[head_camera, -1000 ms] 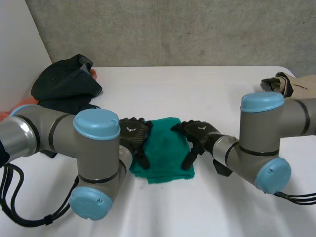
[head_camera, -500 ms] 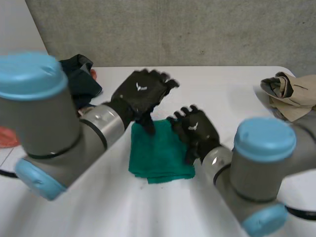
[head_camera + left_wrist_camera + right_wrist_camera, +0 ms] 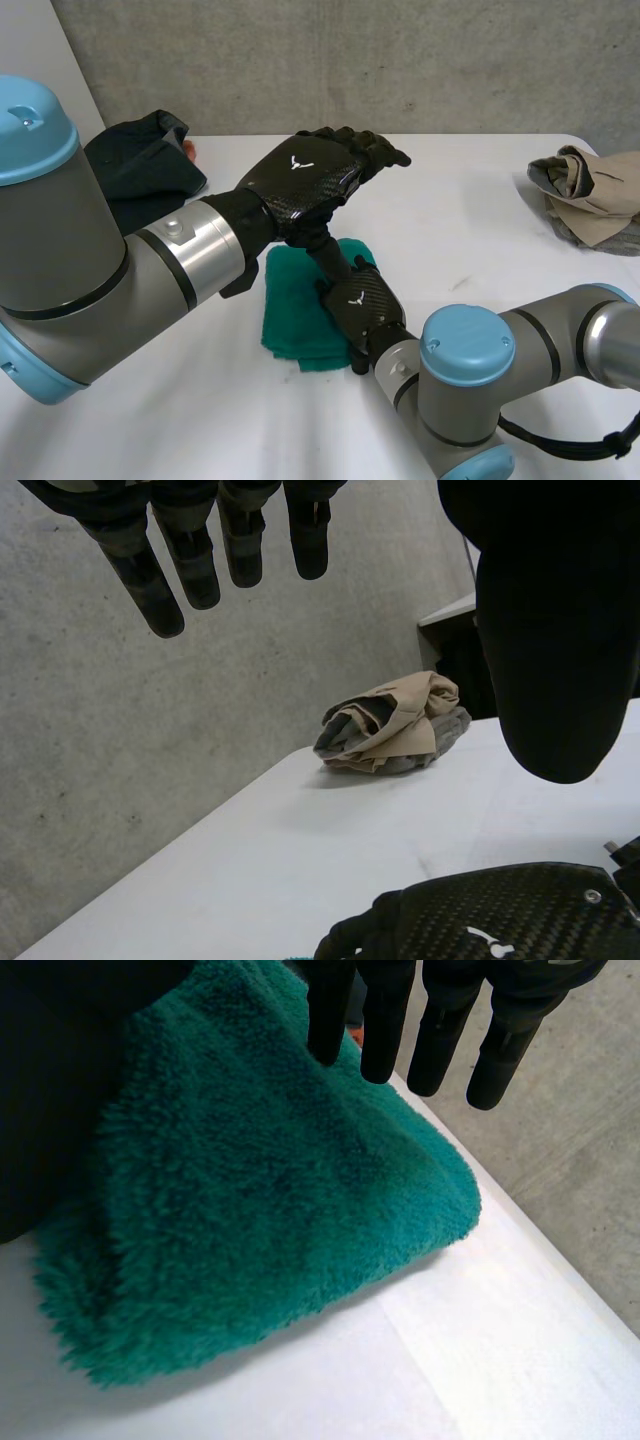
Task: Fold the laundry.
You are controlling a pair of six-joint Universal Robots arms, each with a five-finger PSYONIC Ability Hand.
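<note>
green towel [image 3: 295, 320] under right hand [image 3: 362, 305]; left hand [image 3: 310, 180] hovers above (both fingers straight, empty); dark pile [image 3: 150, 165], beige pile [image 3: 590, 190] aside.

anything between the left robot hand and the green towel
Yes, partly: the right robot hand, open, is over the right side of the green towel, beneath the raised, open left robot hand. The towel's left side lies bare, with nothing visible on it.
</note>
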